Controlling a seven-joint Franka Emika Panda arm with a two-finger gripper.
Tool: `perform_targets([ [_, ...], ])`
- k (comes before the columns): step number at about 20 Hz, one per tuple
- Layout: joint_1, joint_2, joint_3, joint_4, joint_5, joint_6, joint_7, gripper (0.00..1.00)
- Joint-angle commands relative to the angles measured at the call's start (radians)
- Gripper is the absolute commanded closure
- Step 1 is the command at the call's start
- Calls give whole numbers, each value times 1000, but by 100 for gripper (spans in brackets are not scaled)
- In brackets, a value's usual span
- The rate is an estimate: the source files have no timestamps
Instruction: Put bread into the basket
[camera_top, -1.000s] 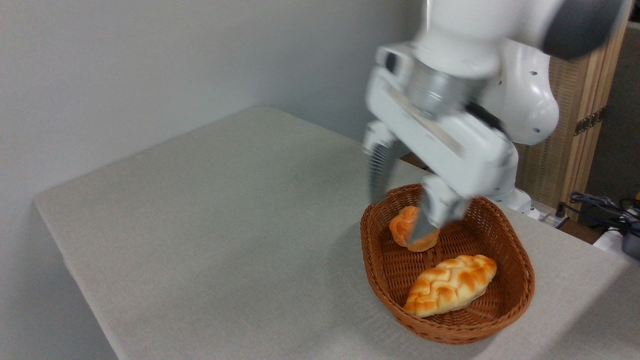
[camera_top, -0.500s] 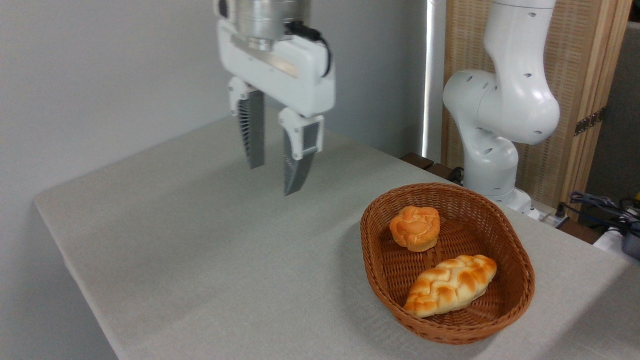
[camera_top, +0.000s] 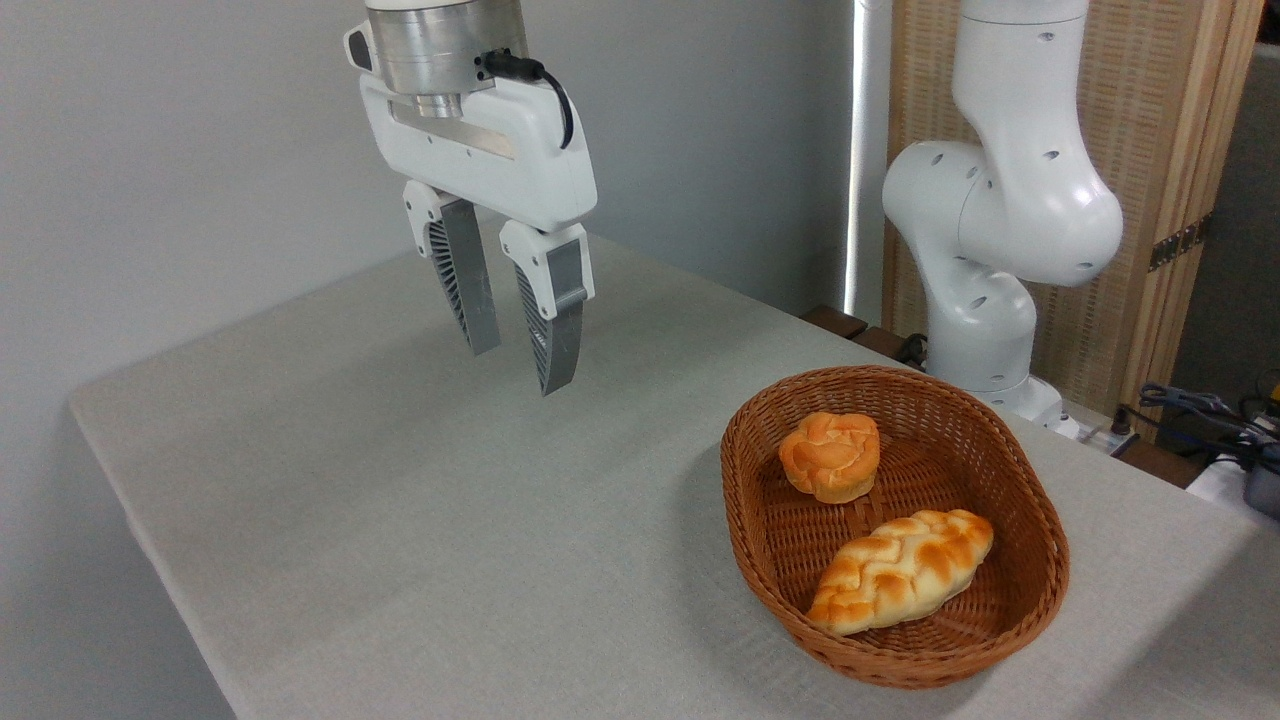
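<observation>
The braided bread (camera_top: 900, 570) lies inside the wicker basket (camera_top: 1040, 530), in its near half, at the right of the table. A small round orange bun (camera_top: 830, 455) sits in the basket's far half. My gripper (camera_top: 520, 370) hangs well above the table, far to the left of the basket. It is open, and nothing is between its ribbed fingers (camera_top: 548, 320).
The grey cloth-covered table (camera_top: 400, 500) ends in an edge at the left and front. The arm's white base (camera_top: 990, 300) stands behind the basket. A wooden screen (camera_top: 1160, 200) and cables (camera_top: 1200, 410) are at the far right.
The gripper rose from above the basket and swung left across the table, open and empty throughout. The bread and the bun have stayed where they were.
</observation>
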Motion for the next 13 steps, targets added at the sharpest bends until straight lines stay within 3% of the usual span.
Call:
perform_targets([
  [1, 13, 10, 15, 28, 3, -30, 5, 0],
  [4, 11, 7, 38, 28, -21, -30, 7, 0],
  [13, 11, 4, 50, 28, -21, -30, 8, 0],
])
